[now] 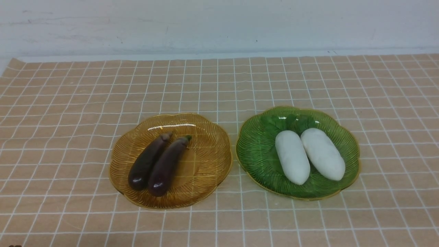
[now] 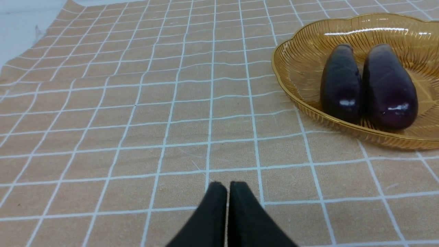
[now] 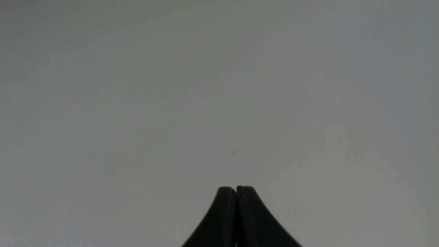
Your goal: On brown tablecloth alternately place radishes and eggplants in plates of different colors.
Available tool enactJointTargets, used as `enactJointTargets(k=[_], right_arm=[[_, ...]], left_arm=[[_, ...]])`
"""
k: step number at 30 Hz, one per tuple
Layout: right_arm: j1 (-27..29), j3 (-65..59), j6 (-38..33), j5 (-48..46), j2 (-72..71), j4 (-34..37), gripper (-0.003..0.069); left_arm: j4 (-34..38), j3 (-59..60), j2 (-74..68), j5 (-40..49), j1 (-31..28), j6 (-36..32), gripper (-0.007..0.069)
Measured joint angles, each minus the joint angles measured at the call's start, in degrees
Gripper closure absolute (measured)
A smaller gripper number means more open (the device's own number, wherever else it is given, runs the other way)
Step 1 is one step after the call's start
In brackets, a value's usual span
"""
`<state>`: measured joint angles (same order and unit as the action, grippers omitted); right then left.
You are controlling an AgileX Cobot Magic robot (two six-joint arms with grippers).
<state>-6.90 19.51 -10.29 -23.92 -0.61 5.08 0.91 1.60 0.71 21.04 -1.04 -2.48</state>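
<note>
Two dark-purple eggplants (image 1: 148, 160) (image 1: 168, 165) lie side by side in the amber plate (image 1: 205, 161) on the brown tablecloth (image 1: 68, 120). Two white radishes (image 1: 292, 156) (image 1: 322, 153) lie side by side in the green plate (image 1: 257, 151) to its right. No gripper shows in the front view. In the left wrist view my left gripper (image 2: 227, 185) is shut and empty, over bare cloth (image 2: 137, 120), with the amber plate (image 2: 298, 61) and both eggplants (image 2: 341, 84) (image 2: 389, 87) beyond it. In the right wrist view my right gripper (image 3: 236, 188) is shut and empty facing a plain grey surface.
A pale wall (image 1: 219, 24) runs behind the cloth's far edge. The cloth is slightly wrinkled at the left. In the left wrist view the cloth's corner and a pale tabletop (image 2: 20, 27) show at the far side.
</note>
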Motion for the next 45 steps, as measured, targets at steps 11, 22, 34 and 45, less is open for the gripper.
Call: enactJointTargets(k=[11,22,34,45], right_arm=[[4.86,-16.5,1.54,5.92,0.0,-3.98,0.0674],[4.86,-20.97,9.56,1.5,0.0,-3.99,0.0674],[4.86,-20.97,9.56,1.39,0.0,-4.04,0.0674],[4.86,-20.97,9.56,1.39,0.0,-4.04,0.0674]], left_arm=[[0.0,0.0,0.0,0.19,-0.05,0.0,0.0628],[0.05,0.0,0.0,0.55,-0.05,0.0,0.0628],[0.05,0.0,0.0,0.55,-0.06,0.0,0.0628],[0.05,0.0,0.0,0.55,-0.06,0.0,0.0628]])
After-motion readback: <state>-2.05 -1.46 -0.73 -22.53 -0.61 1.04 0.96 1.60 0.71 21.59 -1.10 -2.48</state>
